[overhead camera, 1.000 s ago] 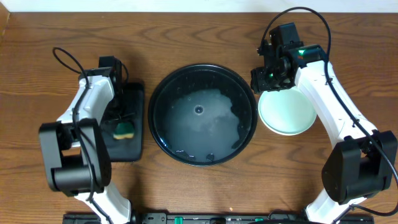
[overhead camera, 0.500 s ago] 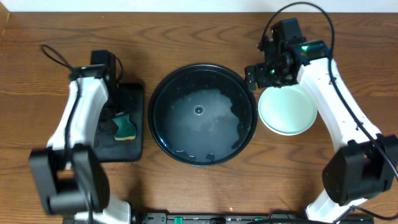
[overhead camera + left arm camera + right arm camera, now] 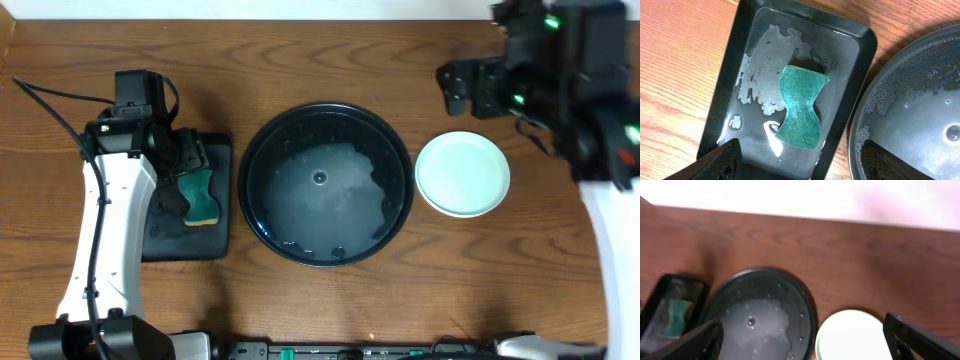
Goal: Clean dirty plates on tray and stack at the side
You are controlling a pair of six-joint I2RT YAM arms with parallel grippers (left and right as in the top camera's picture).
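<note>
Both arms had risen; overhead, the right gripper [image 3: 464, 90] had left the plates [image 3: 462, 174], which sat on the desk [image 3: 450, 290] right of the tray [image 3: 245, 185]. The left wrist showed the left gripper [image 3: 800, 159] open over the sponge [image 3: 799, 112]; the right wrist showed spread, empty fingers [image 3: 692, 342].

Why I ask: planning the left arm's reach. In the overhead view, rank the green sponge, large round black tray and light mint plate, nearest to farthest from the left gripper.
From the left gripper:
1. Green hourglass-shaped sponge, close by, in the small rectangular black tray.
2. Large round black glossy tray, at table centre.
3. Light mint round plastic plate, far right.
</note>
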